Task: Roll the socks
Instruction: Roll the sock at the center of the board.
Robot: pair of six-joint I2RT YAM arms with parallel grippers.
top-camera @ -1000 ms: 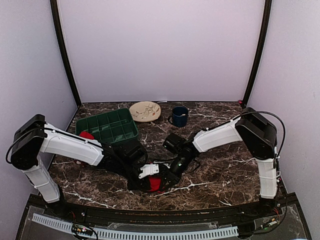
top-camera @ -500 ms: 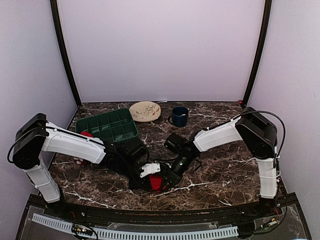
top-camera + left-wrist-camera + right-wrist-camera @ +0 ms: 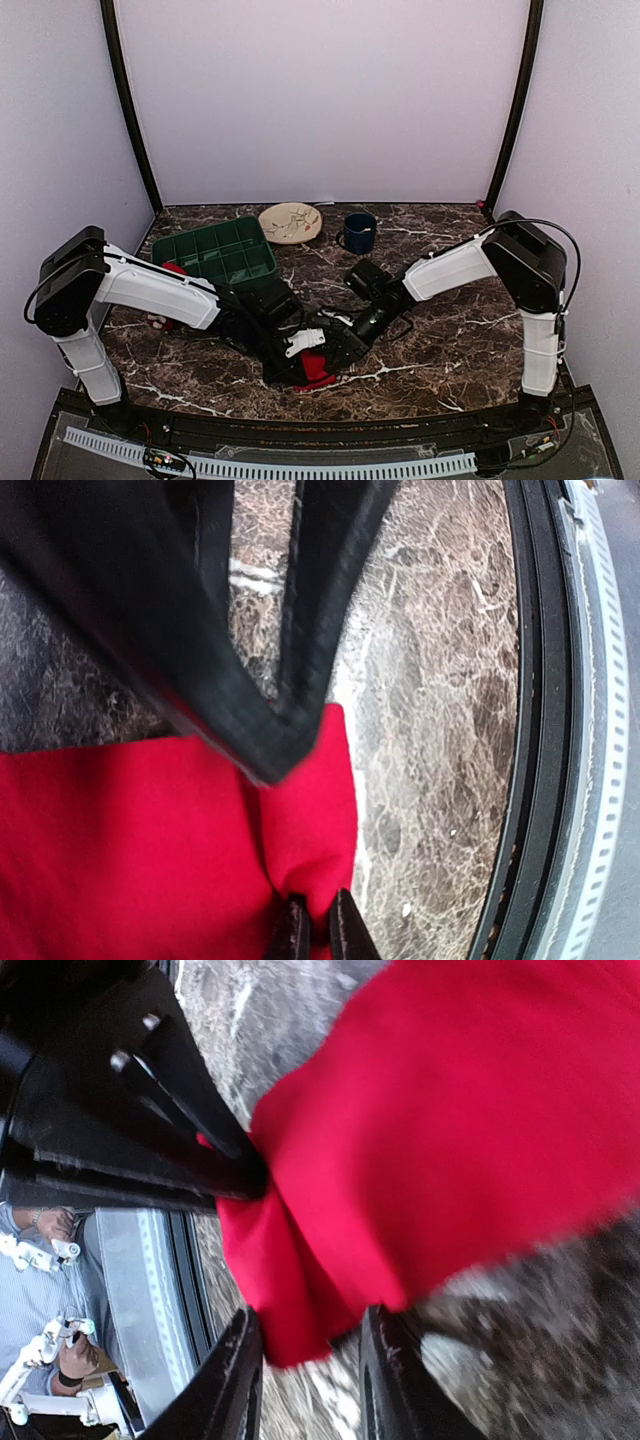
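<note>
1. From above, we see both arms meeting low over the sock [image 3: 316, 372], at the near middle of the table [image 3: 450, 340]. The wrists hide the fingertips in that view.
2. The left wrist view fills that gap. The left gripper [image 3: 317, 932] is pinched tight on a fold of the sock, with its tips nearly together and red cloth between them. Black parts of the right arm overlap the cloth just ahead of it.
3. The right wrist view shows the right gripper [image 3: 312, 1380] with its fingers apart. A loose edge of the sock hangs between them, and the left gripper's dark body is just ahead.
4. The table is dark brown marble with white veins, and a black rim [image 3: 540, 720] runs along its near edge. The walls [image 3: 320, 100] around it are pale lilac.
5. Well beyond both grippers, at the back, stand a green tray [image 3: 215, 252], a plate [image 3: 290, 222] and a blue mug [image 3: 358, 232].
6. The sock is plain bright red and bunched into soft folds. The other sock [image 3: 172, 270] lies well to the left of both grippers, beside the tray, partly behind the left arm.
</note>
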